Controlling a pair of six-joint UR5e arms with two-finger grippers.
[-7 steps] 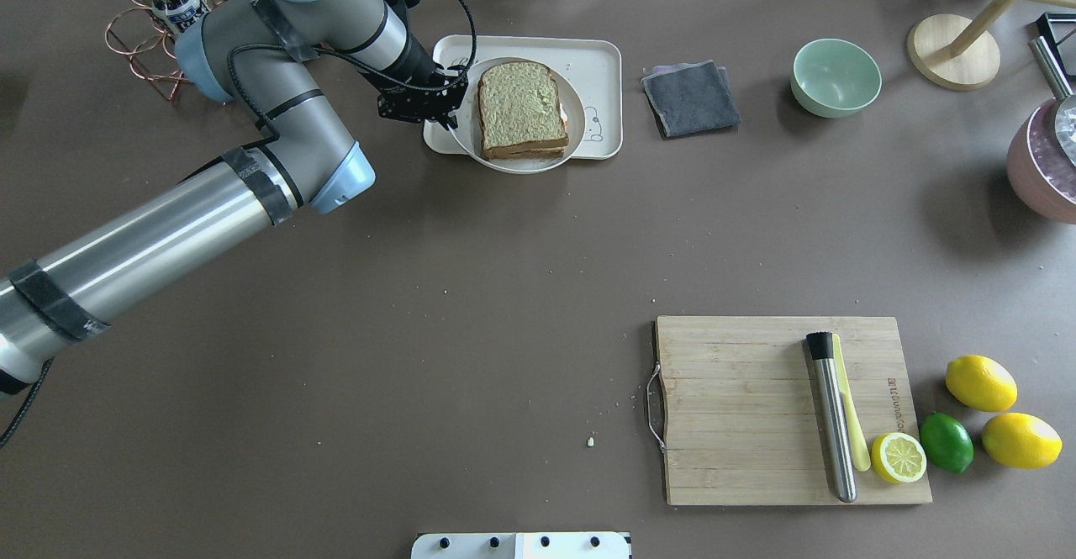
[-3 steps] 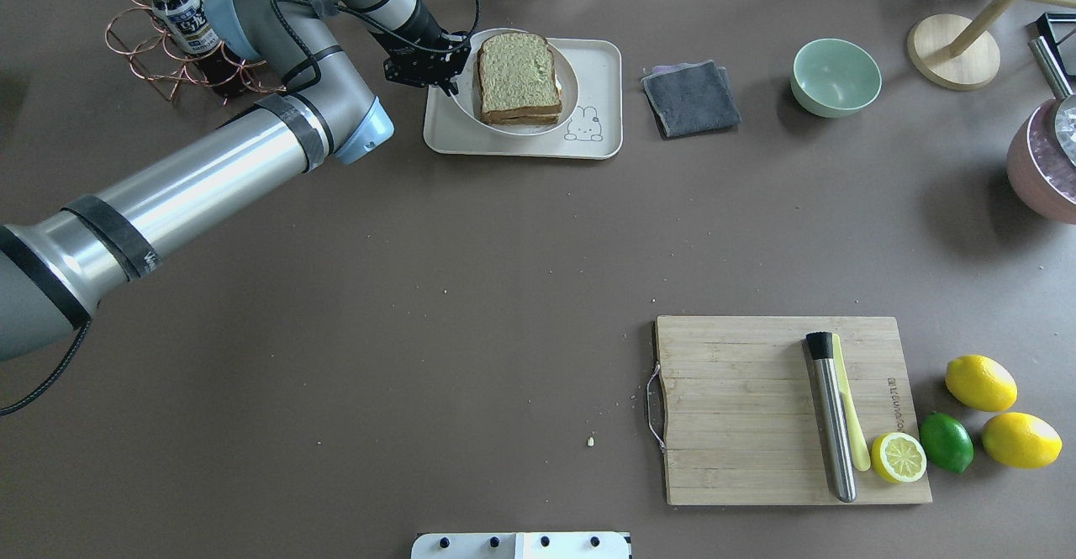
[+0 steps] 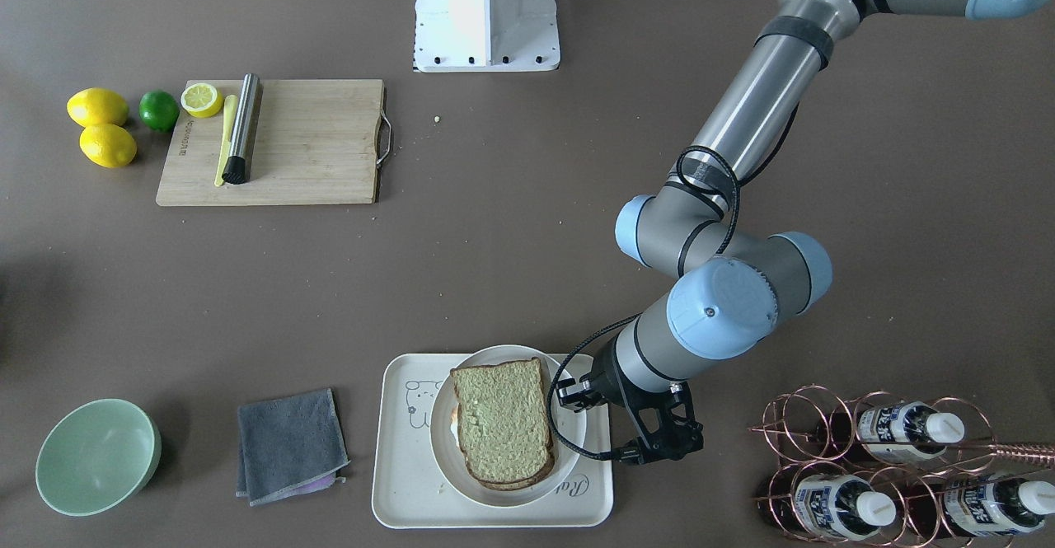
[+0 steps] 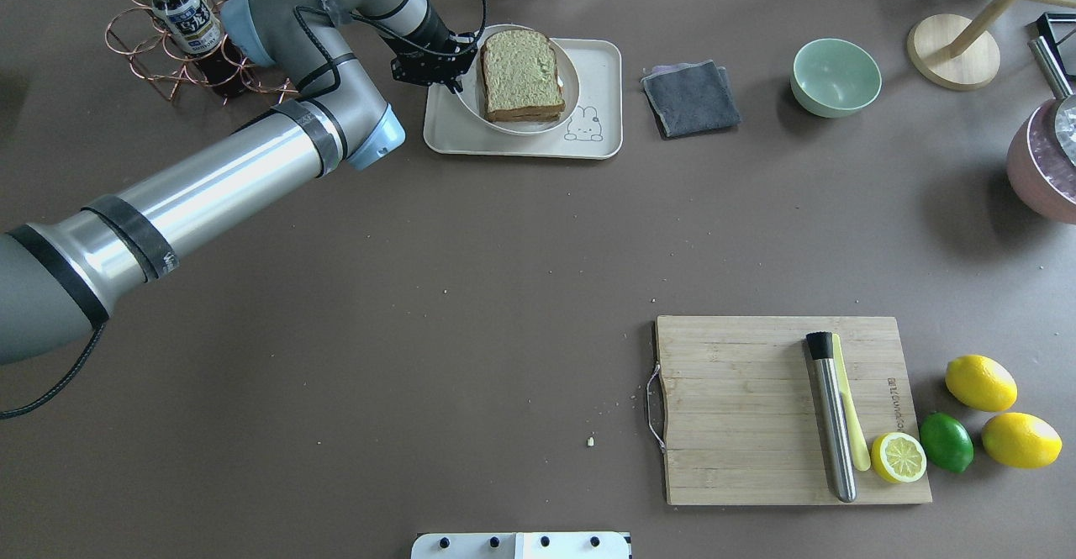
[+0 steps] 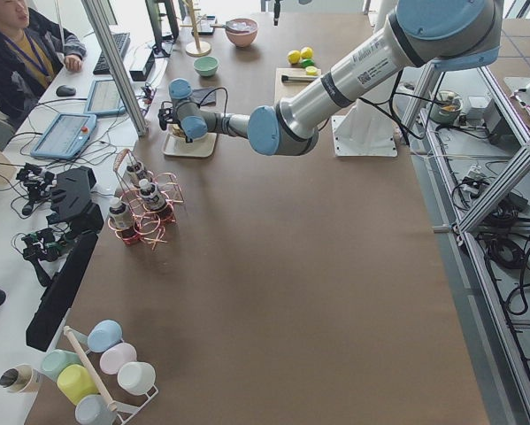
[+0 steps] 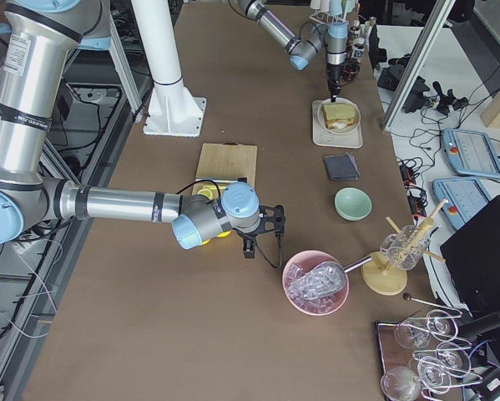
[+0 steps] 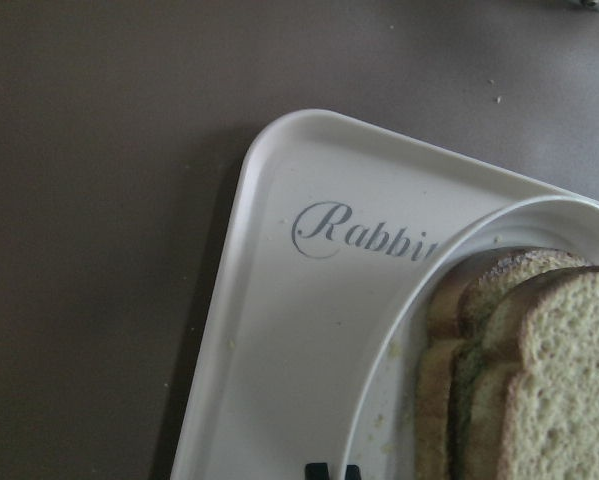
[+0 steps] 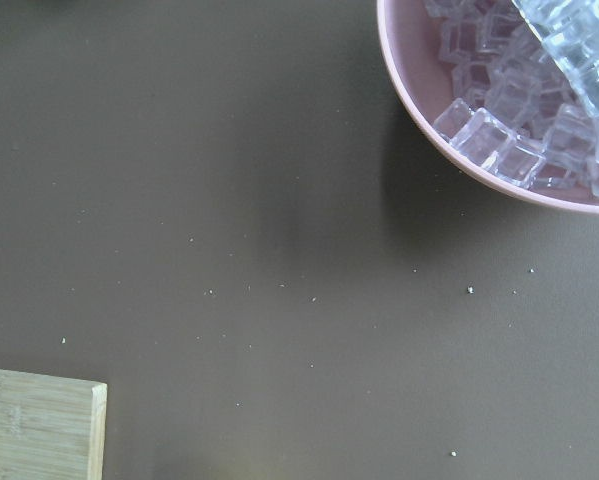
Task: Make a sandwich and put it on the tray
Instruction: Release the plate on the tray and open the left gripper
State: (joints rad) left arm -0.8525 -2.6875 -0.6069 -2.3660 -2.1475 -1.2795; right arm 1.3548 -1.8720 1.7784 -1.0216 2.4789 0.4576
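Note:
The sandwich (image 4: 521, 71), two speckled bread slices with the egg almost hidden between them, lies on a round white plate (image 4: 574, 88). The plate sits over the cream tray (image 4: 601, 63) at the far side of the table. My left gripper (image 4: 461, 80) is shut on the plate's left rim. In the front-facing view the gripper (image 3: 569, 395) holds the plate (image 3: 441, 449) with the sandwich (image 3: 501, 420) over the tray (image 3: 404, 482). The left wrist view shows the "Rabbit" script on the tray (image 7: 279, 330) and my fingertips (image 7: 329, 470) close together. My right gripper (image 6: 270, 225) shows only in the exterior right and left views; I cannot tell its state.
A grey cloth (image 4: 691, 98) and a green bowl (image 4: 836, 76) lie right of the tray. A copper bottle rack (image 4: 176, 38) stands left of it. A cutting board (image 4: 740, 408) with a metal tool, lemons and a lime is near right. A pink bowl of ice (image 8: 499, 100) is beneath the right wrist.
My left gripper has carried the plate with the sandwich away from the robot, from the tray's near edge to its middle. Nothing else moved.

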